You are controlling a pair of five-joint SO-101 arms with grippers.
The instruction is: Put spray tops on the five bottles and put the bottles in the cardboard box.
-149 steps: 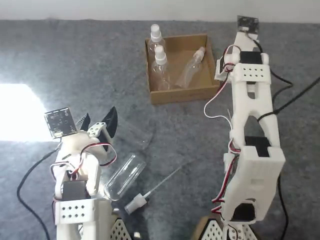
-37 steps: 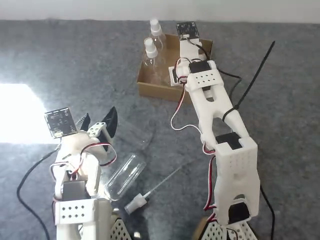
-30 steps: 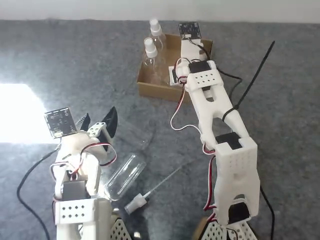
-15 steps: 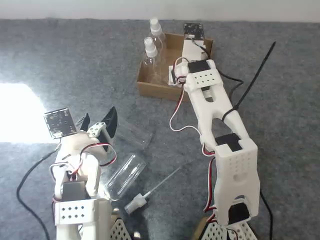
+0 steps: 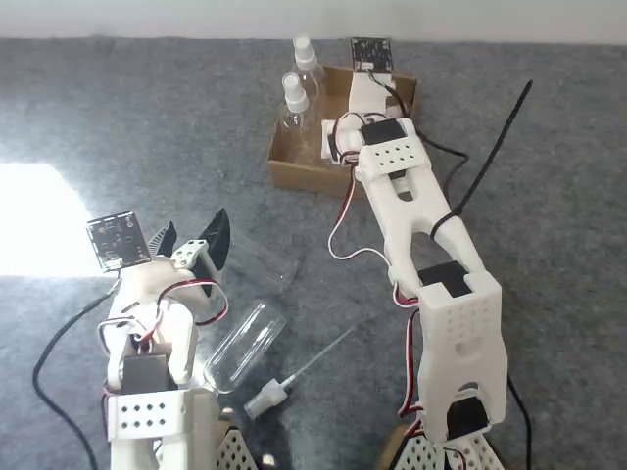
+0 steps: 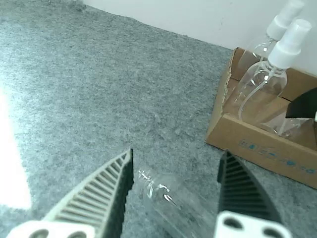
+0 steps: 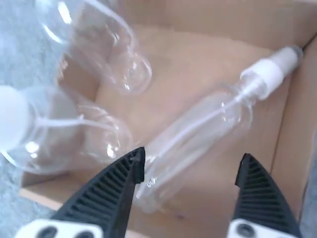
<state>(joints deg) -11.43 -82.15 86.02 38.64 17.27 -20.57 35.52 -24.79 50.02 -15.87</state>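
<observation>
1. My left gripper (image 6: 177, 154) is spread wide and grips nothing. It hangs low over the grey tabletop (image 5: 147, 117) on the near side, well apart from the cardboard box (image 5: 299, 178).
2. In the left wrist view, a clear bottle (image 6: 166, 194) lies on its side on the tabletop with an open neck. It sits under the gap between my fingers, and neither finger touches it.
3. My right gripper (image 7: 192, 154) is also spread wide and grips nothing. It is poised inside the box over a lying bottle (image 7: 198, 134) that has its spray top on. That bottle runs slantwise through the gap, and I can't tell whether a finger touches it.
4. Two more topped bottles stand along the box's left side, just beside each other: the rear upright bottle (image 5: 307, 61) and the front upright bottle (image 5: 293, 106).
5. In the high view, my right arm (image 5: 431, 255) stretches over the box and covers the lying bottle. The right wrist view looks straight down on that bottle.
6. The high view also shows a second open bottle (image 5: 245, 343) lying on its side beside my left arm (image 5: 157, 333). A loose spray top (image 5: 269, 397) with a thin tube lies near it. The left wrist view looks past both.
7. The left wrist view shows the box's front wall and both upright bottles from the side.
</observation>
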